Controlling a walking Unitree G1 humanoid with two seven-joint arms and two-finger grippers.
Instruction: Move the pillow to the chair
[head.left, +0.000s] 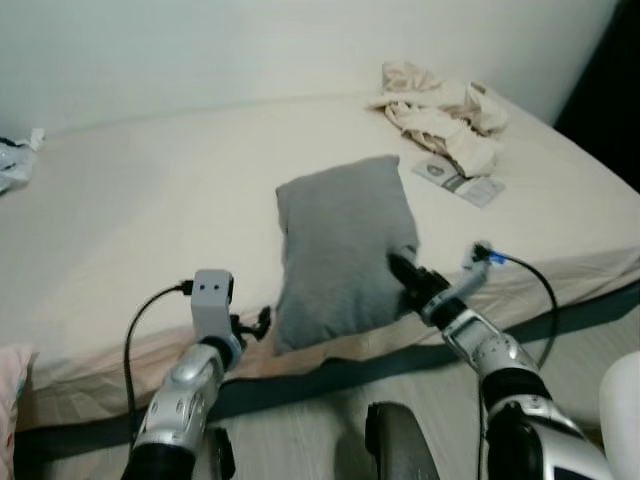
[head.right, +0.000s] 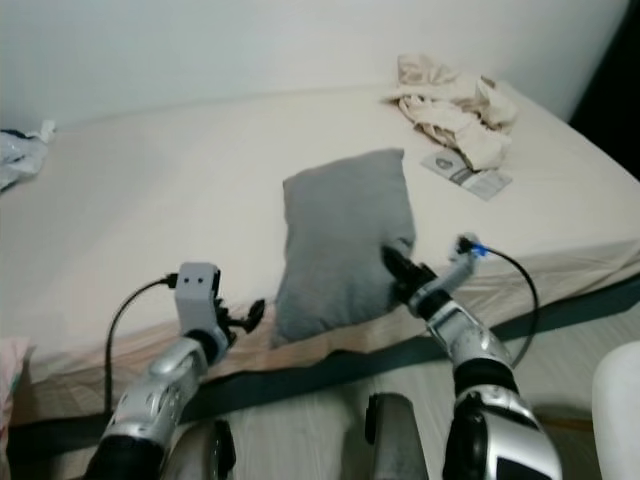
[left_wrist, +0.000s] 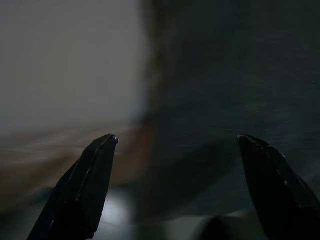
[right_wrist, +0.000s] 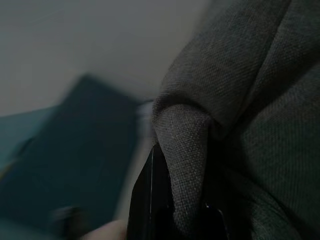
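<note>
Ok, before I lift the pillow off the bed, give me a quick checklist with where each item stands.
1. Right gripper closed on the grey pillow: ok, the right wrist view shows a fabric fold pinched between its fingers.
2. Left gripper holding the pillow: not ok, its fingers are open, beside the near left corner.
3. Pillow clear of the crumpled cloth and leaflet: ok, apart.
4. Pillow fully supported by the bed: not ok, near edge overhangs.
5. Route to the chair: cannot tell.
</note>
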